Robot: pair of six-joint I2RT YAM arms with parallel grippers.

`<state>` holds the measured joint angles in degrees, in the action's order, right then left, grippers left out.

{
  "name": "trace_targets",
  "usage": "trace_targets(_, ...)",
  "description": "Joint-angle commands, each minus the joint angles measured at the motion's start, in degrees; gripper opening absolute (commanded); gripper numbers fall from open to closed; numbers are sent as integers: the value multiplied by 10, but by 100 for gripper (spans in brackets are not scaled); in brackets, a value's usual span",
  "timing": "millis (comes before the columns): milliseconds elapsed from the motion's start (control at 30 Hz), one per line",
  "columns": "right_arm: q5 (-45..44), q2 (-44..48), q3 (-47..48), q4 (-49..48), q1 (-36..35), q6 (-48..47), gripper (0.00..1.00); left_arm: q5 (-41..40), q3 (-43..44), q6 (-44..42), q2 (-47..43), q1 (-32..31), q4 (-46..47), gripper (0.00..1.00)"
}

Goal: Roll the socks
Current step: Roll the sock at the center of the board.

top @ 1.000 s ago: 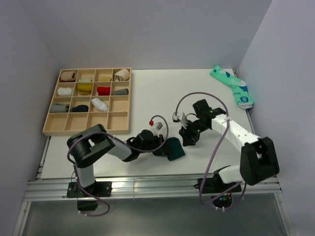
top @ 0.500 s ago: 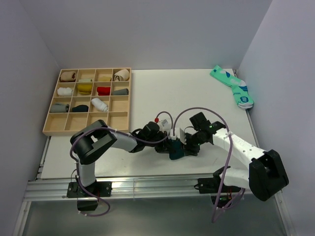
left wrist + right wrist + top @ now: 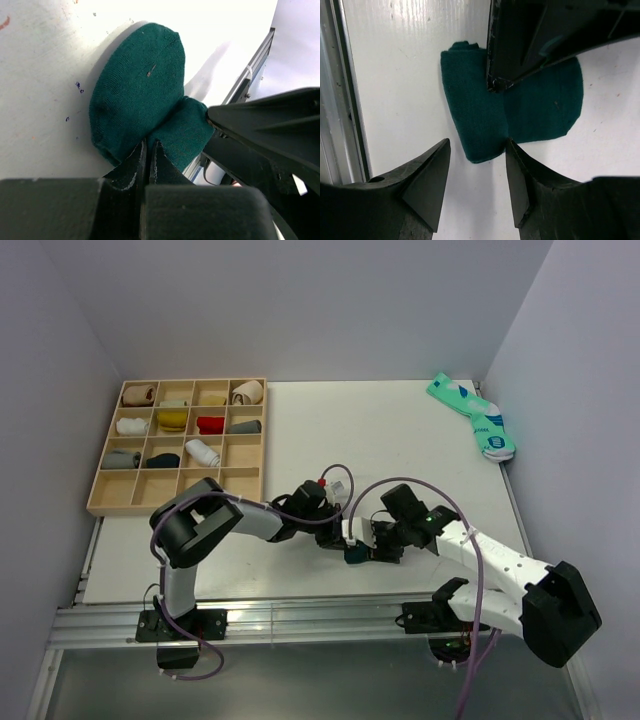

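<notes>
Far left of the table (image 3: 400, 430): wooden tray (image 3: 150, 508) of square compartments, with rolled socks in several, among them a yellow one (image 3: 171, 420) and a red one (image 3: 209, 425). Far right corner: mint-green pair (image 3: 475, 418) with blue-and-white marks, lying flat, well apart from the work. Along the near edge: aluminium rail (image 3: 300, 625). Purple cables (image 3: 400, 483) looping over both wrists.

Dark green sock (image 3: 354, 556) close to the near edge, about centre, between the two grippers. From above, mostly hidden under the gripper bodies, with only a small dark patch showing. Clearer from the wrist views: lies flat on the table, folded over on itself. Long axis near to far, with the thick folded end toward the rail and the flat rounded end pointing far.

Left gripper (image 3: 148, 150): reaches in from the left, fingers together, clamped on the folded part of the dark green sock. Crosses over the cloth in the right wrist view and covers part of it.

Right gripper (image 3: 478, 145): comes in from the right, fingers spread apart, gripping nothing. Tips level with the sock's right edge, the folded end just ahead of the gap. Cannot tell whether one tip brushes the cloth
</notes>
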<state>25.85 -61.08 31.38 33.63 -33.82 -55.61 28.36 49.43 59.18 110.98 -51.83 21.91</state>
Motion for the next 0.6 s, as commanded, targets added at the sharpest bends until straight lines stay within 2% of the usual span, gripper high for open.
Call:
trace_targets(0, 3, 18, -5, -28, -11, -12, 56, -42, -14, -48, 49, 2, -108, 0)
trace_targets(133, 3, 18, -5, -30, -19, -13, 57, -34, -6, -49, 56, 7, -112, 0)
trace_targets(267, 6, 11, -3, -25, -27, -15, 62, -25, -2, -48, 61, 12, -110, 0)
trace_targets(567, 15, -31, 6, -18, -35, -7, 53, -4, 7, -45, 71, 24, -106, 0)
